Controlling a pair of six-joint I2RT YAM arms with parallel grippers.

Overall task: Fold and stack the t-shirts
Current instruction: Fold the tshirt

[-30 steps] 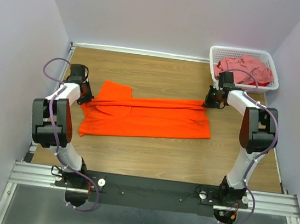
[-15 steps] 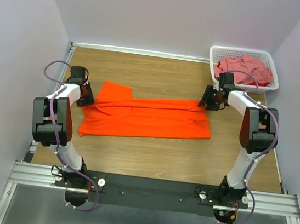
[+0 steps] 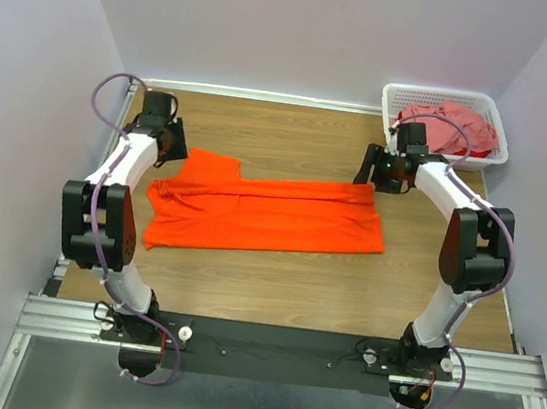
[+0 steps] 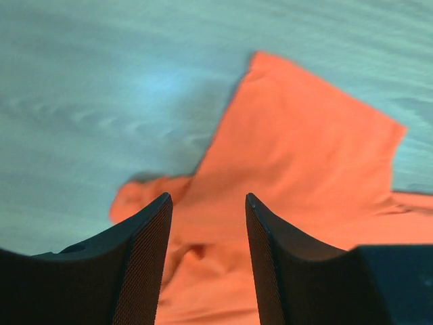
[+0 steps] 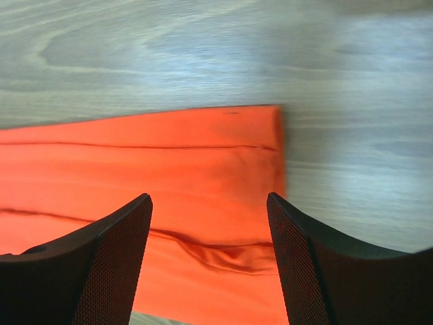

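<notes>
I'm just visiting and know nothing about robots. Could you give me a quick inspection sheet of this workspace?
Surface: wooden table.
Job's things: orange shirt lying partly folded on the table; pink shirt crumpled in the basket.
Clutter: nothing seen.
Grippers: left gripper open by the orange shirt's sleeve; right gripper open by its far corner; both empty.
Cables: purple cables looped along both arms.
Surroundings: pale walls on three sides.

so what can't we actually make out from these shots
- Top view: pink t-shirt is bunched in the basket; its lower part is hidden by the wall, garment count unclear.
- Left wrist view: orange t-shirt is blurred, its near part behind the left gripper.
- Right wrist view: the shirt is cut off by the left frame edge.
</notes>
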